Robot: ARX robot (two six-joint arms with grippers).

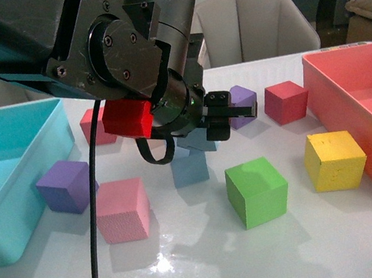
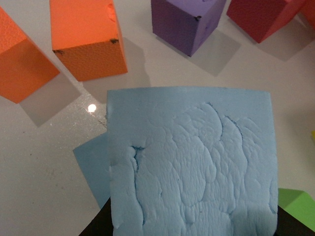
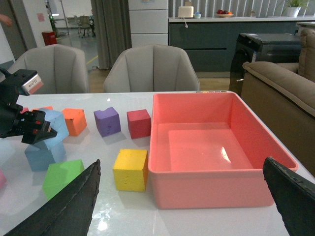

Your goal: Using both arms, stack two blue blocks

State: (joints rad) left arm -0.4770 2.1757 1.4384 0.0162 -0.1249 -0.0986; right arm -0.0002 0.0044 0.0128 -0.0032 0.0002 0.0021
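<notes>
My left gripper (image 1: 203, 132) is shut on one blue block (image 2: 189, 162), which fills the lower middle of the left wrist view. The held block (image 1: 198, 142) hangs tilted just over the other blue block (image 1: 190, 170), which rests on the white table and peeks out from under it (image 2: 90, 164). Whether the two touch I cannot tell. The right wrist view shows the same pair, held block (image 3: 56, 125) over resting block (image 3: 44, 153). My right gripper (image 3: 182, 167) is open and empty, well off to the right near the pink bin (image 3: 216, 189). It is out of the front view.
Loose cubes surround the pair: green (image 1: 257, 191), yellow (image 1: 334, 159), pink (image 1: 121, 210), purple (image 1: 65, 186), red (image 1: 285, 102) and a second purple (image 1: 243, 104). Two orange cubes (image 2: 88, 42) lie just beyond. A teal bin (image 1: 8, 183) stands at the left.
</notes>
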